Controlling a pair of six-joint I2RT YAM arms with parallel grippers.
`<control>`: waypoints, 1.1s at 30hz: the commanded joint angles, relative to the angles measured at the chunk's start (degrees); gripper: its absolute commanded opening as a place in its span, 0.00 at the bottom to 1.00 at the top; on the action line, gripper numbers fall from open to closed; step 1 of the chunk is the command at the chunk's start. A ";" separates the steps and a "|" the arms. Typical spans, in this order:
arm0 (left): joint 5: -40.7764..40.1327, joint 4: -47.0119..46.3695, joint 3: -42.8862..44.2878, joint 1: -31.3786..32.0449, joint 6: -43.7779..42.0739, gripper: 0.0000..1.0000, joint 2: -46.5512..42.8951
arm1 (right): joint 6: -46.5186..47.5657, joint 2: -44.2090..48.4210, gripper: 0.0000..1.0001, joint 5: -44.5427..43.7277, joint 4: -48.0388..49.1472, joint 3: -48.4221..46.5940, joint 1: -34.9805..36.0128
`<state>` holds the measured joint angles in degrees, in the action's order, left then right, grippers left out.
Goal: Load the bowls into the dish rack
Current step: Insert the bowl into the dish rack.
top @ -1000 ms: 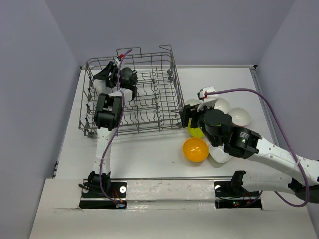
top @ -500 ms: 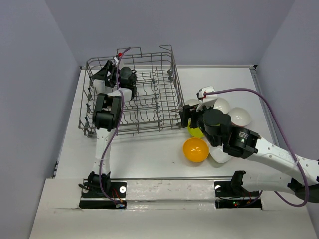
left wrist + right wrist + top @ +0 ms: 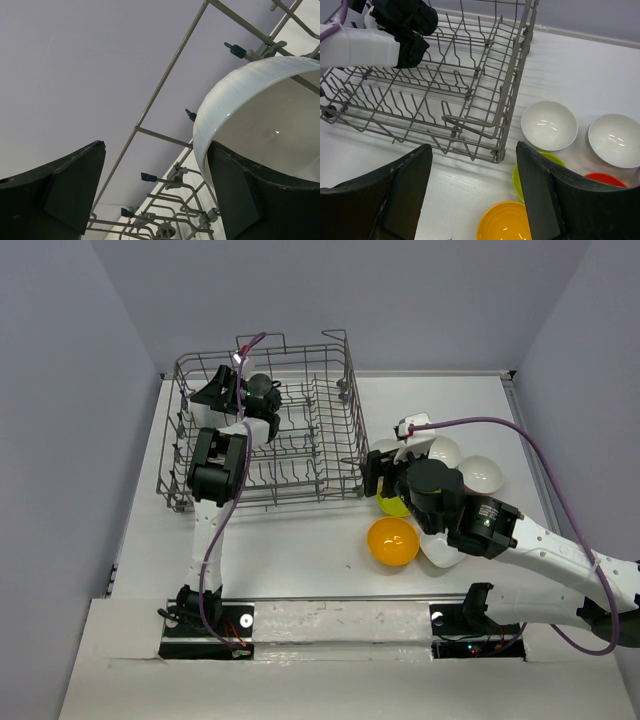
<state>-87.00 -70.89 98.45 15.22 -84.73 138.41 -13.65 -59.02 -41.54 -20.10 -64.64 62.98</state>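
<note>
The dish rack [image 3: 300,430] stands at the table's back left. My left gripper [image 3: 213,392] is inside its far left end, open [image 3: 156,150]. A white bowl [image 3: 250,110] stands on edge among the tines, its rim against my right-hand finger [image 3: 235,200] and far from the other. My right gripper [image 3: 375,480] hovers open [image 3: 474,155] over the table by the rack's front right corner, holding nothing. Below it lie a lime green bowl [image 3: 556,158], an orange-yellow bowl [image 3: 502,222], two white bowls [image 3: 549,125] [image 3: 615,139] and a red-orange bowl [image 3: 605,178].
The loose bowls cluster right of the rack [image 3: 485,90], partly under my right arm; another white one [image 3: 435,550] peeks out beneath it. The rack's tall wire sides surround my left gripper. Purple-grey walls close in the table on the left, back and right.
My left gripper has opened wider and shifted slightly within the rack, leaving the white bowl on the tines. The right arm has not moved.
</note>
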 commanded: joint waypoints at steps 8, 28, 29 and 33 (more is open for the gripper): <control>1.48 4.88 -1.77 0.77 12.21 0.98 -7.71 | 0.91 -0.56 0.73 -0.21 2.25 0.04 0.04; 14.66 68.60 9.30 2.62 61.96 0.99 -12.46 | 1.52 -1.09 0.74 -1.88 1.82 -0.84 0.04; 15.54 69.30 9.39 2.71 63.27 0.99 -12.81 | 1.43 -1.18 0.73 -1.97 1.73 -0.92 0.04; 18.17 74.22 10.35 3.06 67.40 0.99 -15.35 | 1.34 -1.18 0.74 -3.19 1.55 -0.75 0.04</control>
<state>-71.40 -2.79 106.08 17.93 -24.99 129.40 -12.64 -60.18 -42.15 -20.12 -64.66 62.98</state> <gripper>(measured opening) 0.986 0.735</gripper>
